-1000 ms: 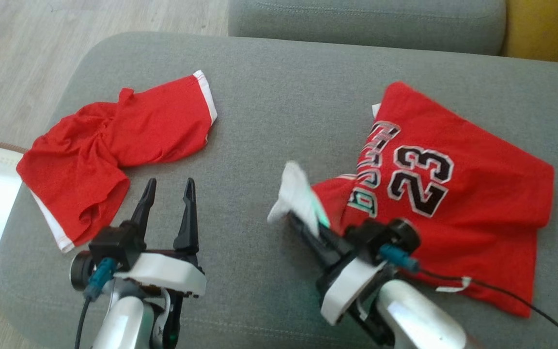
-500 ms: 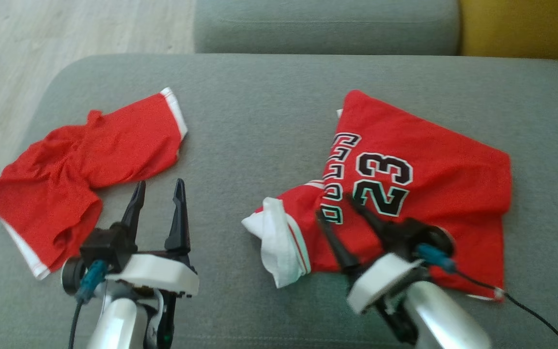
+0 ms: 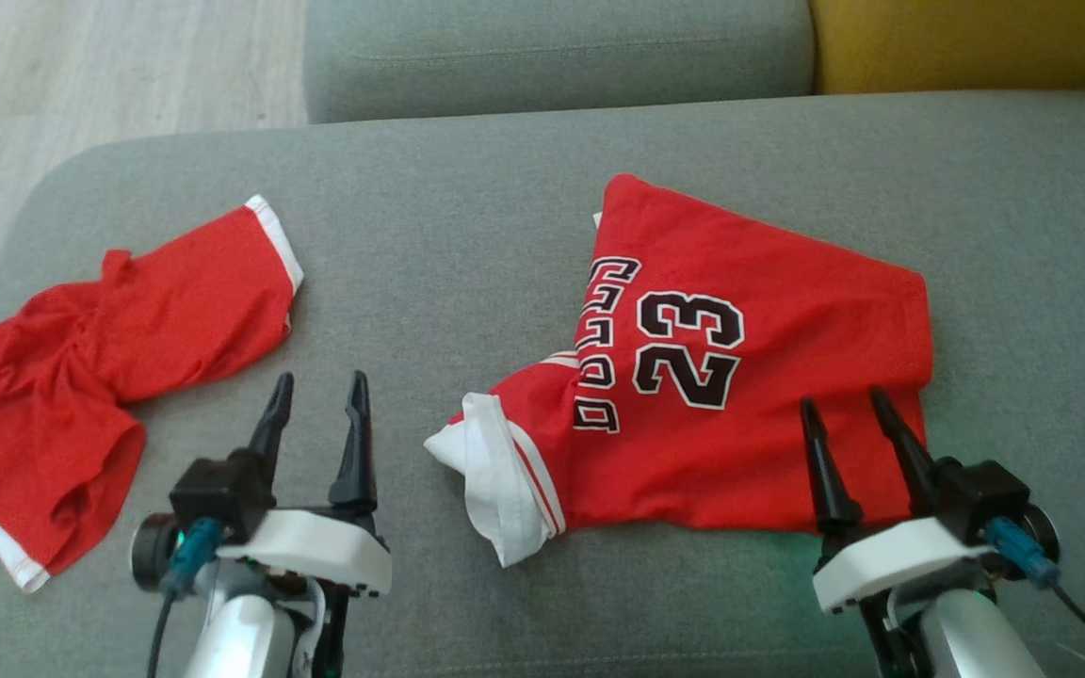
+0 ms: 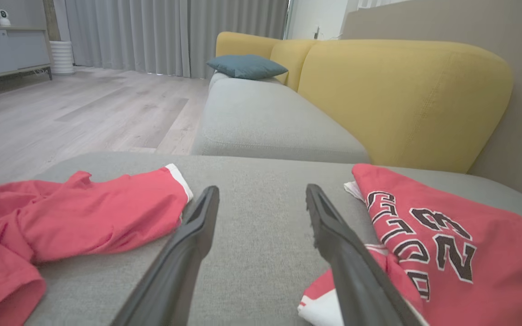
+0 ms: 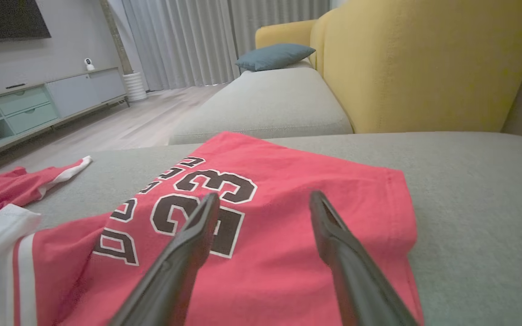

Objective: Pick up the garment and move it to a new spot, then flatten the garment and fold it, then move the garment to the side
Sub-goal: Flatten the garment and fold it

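Lying mostly flat right of centre in head view: red jersey (image 3: 740,377) on grey sofa seat (image 3: 467,235). Lower-left corner bunched, white trim (image 3: 495,480) turned over.

Risk: folding now traps that bunch and gives crooked fold; thin fabric may slip from shallow pinch.

Right tool (image 3: 841,400) open, empty, above jersey's lower-right corner. Left tool (image 3: 320,378) open, empty, over bare seat.

Count: one jersey, one red shorts (image 3: 109,358) at left, two tools.

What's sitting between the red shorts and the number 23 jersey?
Bare grey cushion, as the head view shows; the open left gripper is at the near end of that gap.
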Robot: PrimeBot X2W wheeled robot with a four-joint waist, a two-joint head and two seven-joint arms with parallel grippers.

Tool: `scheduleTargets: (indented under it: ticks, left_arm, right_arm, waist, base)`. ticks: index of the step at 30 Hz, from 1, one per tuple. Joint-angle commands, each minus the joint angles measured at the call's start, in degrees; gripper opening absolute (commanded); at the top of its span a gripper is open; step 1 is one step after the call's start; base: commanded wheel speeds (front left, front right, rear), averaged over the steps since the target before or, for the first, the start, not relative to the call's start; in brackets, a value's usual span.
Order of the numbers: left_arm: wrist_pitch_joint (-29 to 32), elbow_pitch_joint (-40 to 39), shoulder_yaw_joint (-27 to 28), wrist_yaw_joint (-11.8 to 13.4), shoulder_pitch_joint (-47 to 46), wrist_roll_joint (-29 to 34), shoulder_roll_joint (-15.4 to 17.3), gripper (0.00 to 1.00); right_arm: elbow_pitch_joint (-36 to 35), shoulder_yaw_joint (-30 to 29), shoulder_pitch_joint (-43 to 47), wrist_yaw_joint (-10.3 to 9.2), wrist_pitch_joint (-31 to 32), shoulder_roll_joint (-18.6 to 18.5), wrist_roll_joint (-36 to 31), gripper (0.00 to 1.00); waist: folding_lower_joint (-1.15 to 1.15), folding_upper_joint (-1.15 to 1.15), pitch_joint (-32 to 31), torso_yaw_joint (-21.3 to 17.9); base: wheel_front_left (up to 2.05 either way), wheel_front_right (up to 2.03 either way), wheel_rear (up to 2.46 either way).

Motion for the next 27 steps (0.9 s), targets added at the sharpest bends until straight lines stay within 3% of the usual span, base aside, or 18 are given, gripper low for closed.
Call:
scheduleTargets:
  ticks: [1, 5, 11, 16, 20, 27]
  left_arm:
    - [-0.3, -1.6, 1.2, -0.1, -1.5, 0.1, 0.4, 1.00]
    - [-0.3, -0.5, -0.2, -0.6, -2.2, -0.8, 0.4, 1.00]
    - [0.1, 4.2, -6.0, -3.9, -4.2, -3.6, 0.4, 1.00]
    - [2.6, 7.4, -10.3, -3.2, -7.3, -4.6, 0.4, 1.00]
    - [3.5, 8.9, -11.1, -1.3, -9.8, -5.1, 0.4, 1.00]
    - [6.9, 11.7, -12.4, -0.1, -11.9, -4.6, 0.6, 1.00]
  right_arm:
    - [-2.3, 1.1, -1.3, 0.42, -0.7, 0.3, -0.1, 1.00]
    - [-3.0, 1.1, -1.1, 0.42, -0.8, 0.3, 0.2, 1.00]
    - [-3.5, 1.4, -1.6, 0.42, -0.8, 0.3, 0.8, 1.00]
    - [-3.5, 2.1, -1.7, 0.42, -0.8, 0.3, 1.2, 1.00]
    - [-3.4, 2.9, -2.1, 0.42, -0.8, 0.3, 1.7, 1.00]
    - [-3.3, 3.0, -2.3, 0.42, -0.8, 0.3, 2.2, 1.00]
  waist:
    - [0.00, 0.00, 0.3, -0.2]
    - [0.00, 0.00, 0.8, -0.8]
    - [0.00, 0.00, 1.8, -1.5]
    - [0.00, 0.00, 2.7, -2.1]
    - [0.00, 0.00, 3.3, -2.8]
    - [0.00, 0.00, 3.8, -4.0]
  base:
    - [0.00, 0.00, 0.00]
    - [0.00, 0.00, 0.00]
    - [0.00, 0.00, 0.00]
    - [0.00, 0.00, 0.00]
    - [0.00, 0.00, 0.00]
    - [0.00, 0.00, 0.00]
